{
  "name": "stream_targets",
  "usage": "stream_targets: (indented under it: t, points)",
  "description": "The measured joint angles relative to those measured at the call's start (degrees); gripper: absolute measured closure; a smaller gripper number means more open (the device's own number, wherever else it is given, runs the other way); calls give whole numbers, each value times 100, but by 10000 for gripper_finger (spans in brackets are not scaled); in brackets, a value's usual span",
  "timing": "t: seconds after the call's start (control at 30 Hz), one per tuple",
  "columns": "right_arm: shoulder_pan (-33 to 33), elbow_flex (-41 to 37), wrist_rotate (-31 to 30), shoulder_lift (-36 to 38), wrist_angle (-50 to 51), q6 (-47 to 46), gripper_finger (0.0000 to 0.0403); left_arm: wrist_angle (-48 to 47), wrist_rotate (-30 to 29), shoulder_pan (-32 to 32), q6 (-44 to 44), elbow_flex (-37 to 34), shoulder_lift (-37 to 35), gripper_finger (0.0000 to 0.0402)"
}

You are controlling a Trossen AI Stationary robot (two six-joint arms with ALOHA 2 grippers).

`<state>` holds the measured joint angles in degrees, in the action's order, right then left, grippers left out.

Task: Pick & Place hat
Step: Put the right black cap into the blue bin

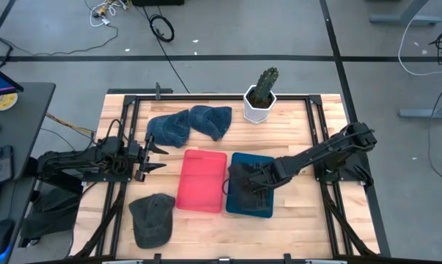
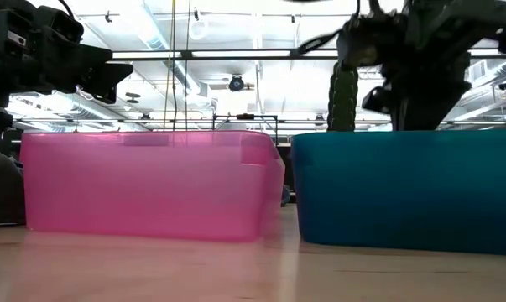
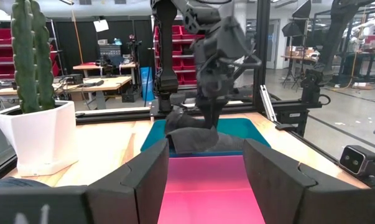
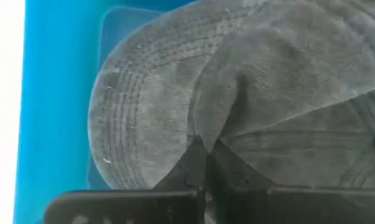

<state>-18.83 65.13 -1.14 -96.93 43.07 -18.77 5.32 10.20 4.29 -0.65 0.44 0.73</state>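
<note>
Meanwhile the right gripper [image 1: 244,183], fingers pinched on a grey hat [image 4: 237,93], hangs inside the blue bin [image 1: 263,207] mid-table, while the left gripper [image 1: 156,157] waits open near the left edge.

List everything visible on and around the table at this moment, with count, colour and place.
Plastic bins: two, pink centre, teal to its right.
Grey caps: two, one on the table near the left front, one in the teal bin.
Blue caps: two, at the back.
Cactus: one, green, in a white pot, back centre.
Left gripper: open, beside the pink bin.
Right gripper: shut on the binned grey cap.
</note>
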Motion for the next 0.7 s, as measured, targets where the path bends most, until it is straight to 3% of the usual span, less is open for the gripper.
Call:
stream_targets:
  t: [0.37,0.7]
  points:
    - [162,-152,317,18,-154,-21,377,-1,0,0,0,-1,0,190]
    - [158,508,631,121,164,114,282,0,0,0,0,0,0,190]
